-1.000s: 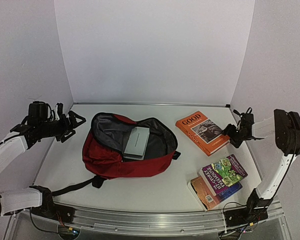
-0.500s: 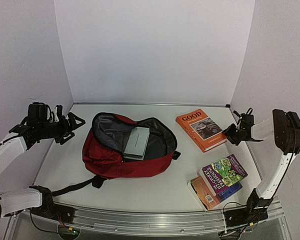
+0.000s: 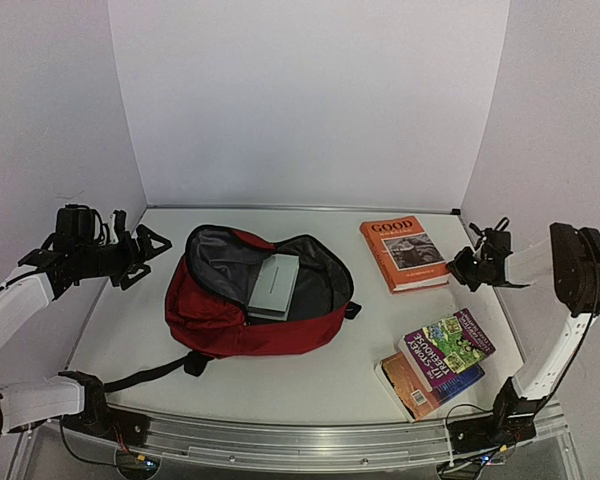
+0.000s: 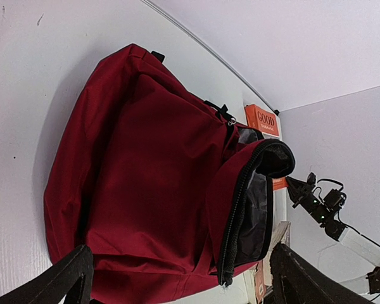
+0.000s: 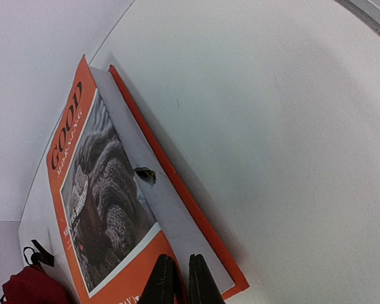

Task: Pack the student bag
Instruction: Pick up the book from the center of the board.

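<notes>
**dark red bag open left of centre; right jaws pinched shut on the orange book**

dark red fabric fills most of my left wrist view. that is the student bag, lying on the desk left of centre, closer to the left edge than to the right. its main zip is undone and the mouth gapes upward and toward the far edge, so i can see the grey lining. a flat grey slab sits tilted inside the opening, partly sunk into the bag. a black strap trails from the bag's near side toward the near left corner.

my left jaws are spread wide and hold nothing. they hang above the desk near its left edge, just beside the bag's far left side and pointing at it. in the wrist view each finger sits at a bottom corner of the frame with the bag between them.

my right jaws are over the right edge, at the orange book titled "good", which lies flat near the far right corner. the fingertips are drawn almost together. the edge of the book is caught between them.

near the near right corner a purple book lies across a brown book, well apart from the bag.
</notes>
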Tool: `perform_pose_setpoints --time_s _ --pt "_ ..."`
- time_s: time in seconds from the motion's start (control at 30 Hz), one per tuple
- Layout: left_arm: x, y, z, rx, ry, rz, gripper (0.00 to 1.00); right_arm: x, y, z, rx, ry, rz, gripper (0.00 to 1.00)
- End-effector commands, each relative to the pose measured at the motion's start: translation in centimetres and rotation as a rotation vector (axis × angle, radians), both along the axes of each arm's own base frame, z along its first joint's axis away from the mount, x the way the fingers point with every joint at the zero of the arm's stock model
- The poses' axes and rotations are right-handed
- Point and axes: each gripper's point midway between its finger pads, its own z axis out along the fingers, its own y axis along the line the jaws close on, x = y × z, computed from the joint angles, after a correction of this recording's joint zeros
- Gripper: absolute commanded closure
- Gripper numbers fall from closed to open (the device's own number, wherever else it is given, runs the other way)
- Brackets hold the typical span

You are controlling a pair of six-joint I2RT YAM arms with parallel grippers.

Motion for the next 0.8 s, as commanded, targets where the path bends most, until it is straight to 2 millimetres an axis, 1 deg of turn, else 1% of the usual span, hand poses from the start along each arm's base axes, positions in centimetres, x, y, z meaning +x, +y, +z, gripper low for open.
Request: perform_pose_setpoints --time_s 0.0,0.13,0.3,0.33,0.4,0.5,0.63,0.77 --pt "0.2 -0.4 3.2 -0.045 -0.072 -0.011 0.03 -0.6 -0.1 3.4 0.022 -0.062 -0.034 0.95" --pt "0.2 -0.7 4.3 -0.076 -0.097 -0.02 0.04 -0.9 0.0 6.9 0.041 -0.14 -0.05 1.0" --pt "0.3 -1.1 5.7 -0.122 -0.12 -0.031 0.05 -1.2 0.1 11.9 0.065 -0.25 -0.059 1.0" --pt "0.4 -1.3 6.2 -0.138 -0.126 -0.033 0.06 -1.3 0.2 12.8 0.074 -0.27 -0.058 1.0" --pt "0.3 -1.7 7.0 -0.173 -0.144 -0.05 0.13 -1.5 0.6 14.2 0.096 -0.3 -0.048 1.0" --pt "0.3 -2.6 8.5 -0.211 -0.181 -0.07 0.15 -1.9 1.6 16.7 0.133 -0.348 -0.02 1.0" --pt "0.4 -4.7 9.8 -0.219 -0.206 -0.114 0.15 -2.5 3.5 20.1 0.152 -0.412 0.03 1.0" --pt "0.2 -8.7 10.8 -0.205 -0.225 -0.212 0.14 -3.3 7.0 23.8 0.164 -0.47 0.114 1.0"
